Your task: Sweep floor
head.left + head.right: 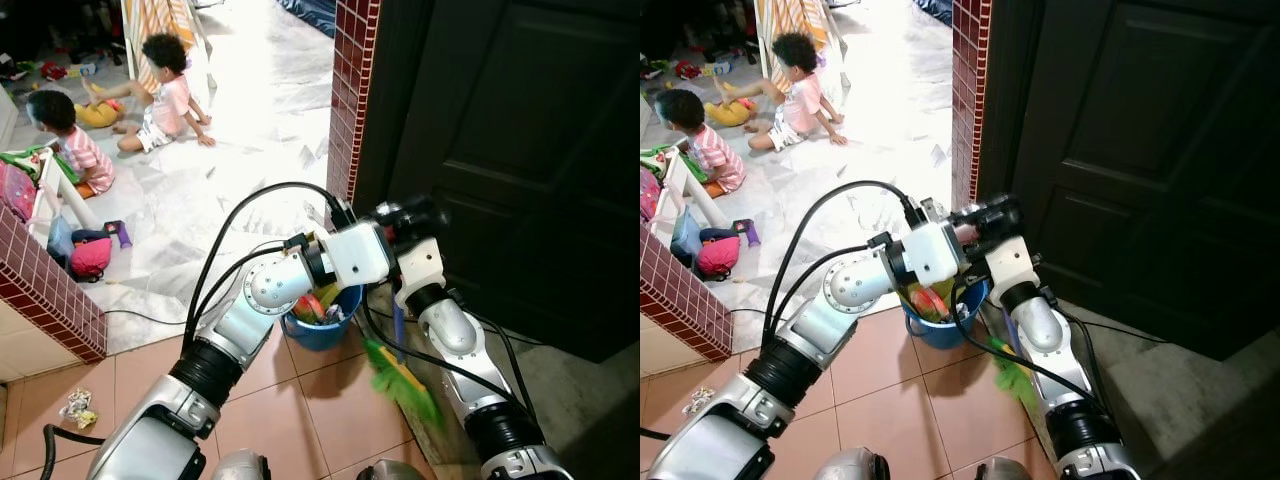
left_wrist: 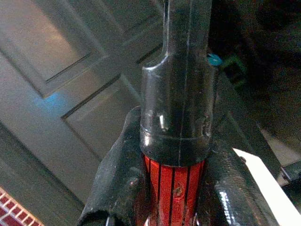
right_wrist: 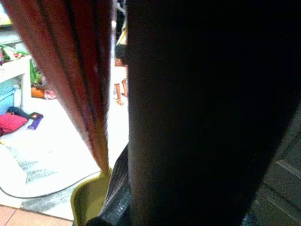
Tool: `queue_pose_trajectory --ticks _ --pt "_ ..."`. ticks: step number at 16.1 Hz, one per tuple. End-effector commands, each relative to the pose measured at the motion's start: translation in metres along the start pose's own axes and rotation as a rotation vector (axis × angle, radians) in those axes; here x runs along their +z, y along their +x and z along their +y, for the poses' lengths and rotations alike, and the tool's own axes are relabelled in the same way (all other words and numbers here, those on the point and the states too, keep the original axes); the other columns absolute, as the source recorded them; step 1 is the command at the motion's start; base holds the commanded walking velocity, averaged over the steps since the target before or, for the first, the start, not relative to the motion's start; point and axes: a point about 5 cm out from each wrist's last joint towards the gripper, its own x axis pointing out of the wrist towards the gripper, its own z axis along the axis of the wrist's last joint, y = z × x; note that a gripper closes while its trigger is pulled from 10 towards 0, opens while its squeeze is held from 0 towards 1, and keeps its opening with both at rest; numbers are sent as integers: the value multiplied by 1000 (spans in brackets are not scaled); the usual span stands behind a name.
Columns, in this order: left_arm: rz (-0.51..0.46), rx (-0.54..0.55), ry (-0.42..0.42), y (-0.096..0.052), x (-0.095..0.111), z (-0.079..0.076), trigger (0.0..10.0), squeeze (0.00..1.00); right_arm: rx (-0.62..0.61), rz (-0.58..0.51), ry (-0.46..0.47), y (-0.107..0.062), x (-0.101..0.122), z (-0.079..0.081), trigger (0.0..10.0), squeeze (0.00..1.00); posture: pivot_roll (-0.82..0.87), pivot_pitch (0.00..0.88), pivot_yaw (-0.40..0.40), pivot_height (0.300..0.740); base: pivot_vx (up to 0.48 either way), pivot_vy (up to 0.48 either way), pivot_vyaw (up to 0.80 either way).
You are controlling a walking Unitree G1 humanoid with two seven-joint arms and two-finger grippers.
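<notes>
Left claw (image 2: pixel 174 188) clamps dustpan handle (image 2: pixel 176 94) (pan floorward).

Just below the left gripper (image 1: pixel 405 222), a red, black-striped dustpan handle (image 2: pixel 173 194) is showing; green bristles (image 1: pixel 400 380) and a blue bucket (image 1: pixel 322 330) are lying lower.

My own arms hide most of the broom (image 1: pixel 402 380) handle, the blue bucket (image 1: pixel 322 330) is half covered, and I can't make out the right pincer's (image 1: pixel 405 215) fingers.

Bucket (image 1: pixel 322 330) left of broom (image 1: pixel 403 380), door (image 1: pixel 520 150) behind
</notes>
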Motion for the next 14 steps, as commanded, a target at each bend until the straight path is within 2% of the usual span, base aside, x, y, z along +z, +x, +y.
queue_pose_trajectory --ticks 1,3,4,7,8,10,12,13,14 --pt "76 -214 54 -2 -10 -23 10000 0 9 -62 -22 6 12 2 10000 0 -57 0 25 740 0 0 0" --pt "74 -158 26 0 -11 -17 10000 0 15 -64 -25 6 13 3 10000 0 -58 0 23 740 0 0 0" --pt "55 -34 58 3 -6 2 10000 0 16 -68 -27 6 13 2 10000 0 -59 0 18 740 0 0 0" --pt "13 166 62 3 6 37 10000 0 11 -81 -24 8 16 -1 10000 0 -59 0 17 740 0 0 0" --pt "-34 299 57 0 18 62 10000 0 9 -85 -20 8 17 -1 10000 0 -58 0 15 740 0 0 0" --pt "-91 489 80 -9 37 97 10000 0 13 -82 -17 9 16 0 10000 0 -55 0 13 740 0 0 0" --pt "-142 644 98 -21 53 125 10000 0 23 -77 -13 10 14 3 10000 0 -37 0 5 740 0 0 0" --pt "-154 687 109 -25 58 132 10000 0 27 -76 -12 11 14 4 10000 0 -35 0 6 740 0 0 0" --pt "-172 760 155 -33 68 146 10000 0 31 -75 -11 11 14 6 10000 0 -31 0 6 740 0 0 0"
